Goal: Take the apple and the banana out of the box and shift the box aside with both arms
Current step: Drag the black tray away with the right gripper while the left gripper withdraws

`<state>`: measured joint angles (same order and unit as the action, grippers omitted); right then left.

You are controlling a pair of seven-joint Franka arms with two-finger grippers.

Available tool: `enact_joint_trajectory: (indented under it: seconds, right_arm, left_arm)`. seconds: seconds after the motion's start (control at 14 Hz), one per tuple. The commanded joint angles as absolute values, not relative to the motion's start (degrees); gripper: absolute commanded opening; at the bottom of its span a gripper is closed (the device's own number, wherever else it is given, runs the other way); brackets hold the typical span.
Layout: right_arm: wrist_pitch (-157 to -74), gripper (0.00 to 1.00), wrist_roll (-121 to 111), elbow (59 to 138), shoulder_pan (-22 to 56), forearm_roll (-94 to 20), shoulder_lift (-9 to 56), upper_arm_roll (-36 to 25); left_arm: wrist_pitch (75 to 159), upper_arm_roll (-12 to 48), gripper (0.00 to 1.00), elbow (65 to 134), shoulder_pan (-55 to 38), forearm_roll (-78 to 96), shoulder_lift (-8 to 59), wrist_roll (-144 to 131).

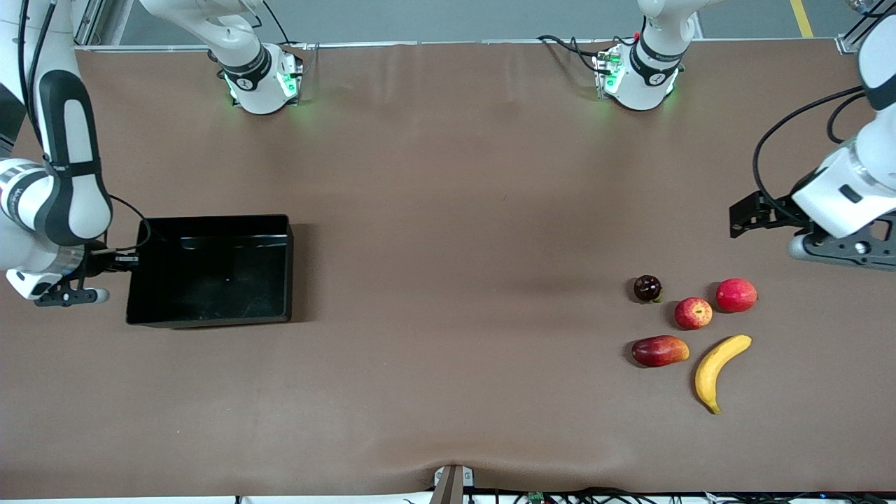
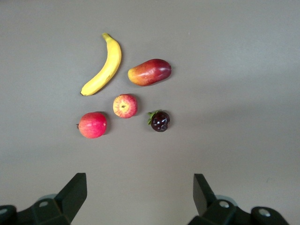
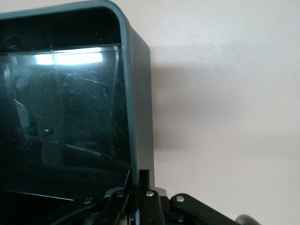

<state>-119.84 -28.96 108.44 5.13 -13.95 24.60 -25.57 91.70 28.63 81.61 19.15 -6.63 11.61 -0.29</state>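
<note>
The box (image 1: 210, 273) is parked at the right arm's end of the table, emptied out, with nothing seen inside it in the right wrist view. Its wall is pinched by the right gripper (image 1: 112, 262), jaws clamped tight on the rim at the end toward that arm's side. Judged from the glossy black plastic, it's probably light and stiff but slick, so a thin wall pinch could be twisted loose; a grip on two ends is likely what's called for.

The apple (image 1: 693, 313) and banana (image 1: 717, 371) are laid out on the table at the left arm's end, banana nearer the front camera, bunched with three other fruits. The left gripper (image 1: 752, 213) is hung over bare table near them, fingers spread wide, nothing held.
</note>
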Motion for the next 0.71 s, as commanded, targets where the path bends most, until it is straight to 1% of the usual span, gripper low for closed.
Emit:
enact_joint_trajectory:
  seconds: [0.0,0.07,0.21,0.29,0.36,0.43,0.57,0.64]
  right_arm:
    - [-120.1,0.00,-31.0,108.7,2.5,-15.5,24.7,-25.2]
    - [-120.8,0.00,-31.1,108.7,2.4,-15.6,25.4,-25.2]
    - [-122.0,0.00,-31.1,108.8,1.8,-15.6,27.2,-25.2]
    - [-122.1,0.03,-31.1,108.5,1.7,-15.6,27.9,-25.2]
    - [-121.6,0.44,-31.1,108.3,1.8,-15.6,28.0,-25.2]
    - [-121.3,0.99,-31.0,107.8,2.0,-15.6,28.1,-25.2]
    - [-119.6,1.00,-31.1,105.8,2.6,-15.2,28.0,-25.2]
    - [-117.7,1.00,-31.0,104.1,2.8,-15.2,28.0,-25.2]
  left_arm:
    - [88.2,28.7,1.00,80.8,19.7,-5.6,10.8,-1.1]
    - [88.2,28.7,1.00,80.5,19.8,-5.8,9.9,-1.1]
    - [88.1,27.6,1.00,81.7,20.6,-5.5,5.7,-1.5]
    - [88.1,27.2,1.00,82.3,20.5,-5.5,4.9,-2.2]
    - [88.1,26.3,1.00,82.6,19.9,-5.5,4.3,-2.9]
    - [88.1,21.8,1.00,83.7,16.4,-5.3,3.1,-3.1]
    - [88.2,10.2,1.00,85.9,4.4,-3.9,0.7,-5.3]
    - [88.2,7.1,1.00,86.5,1.4,-3.3,0.2,-5.8]
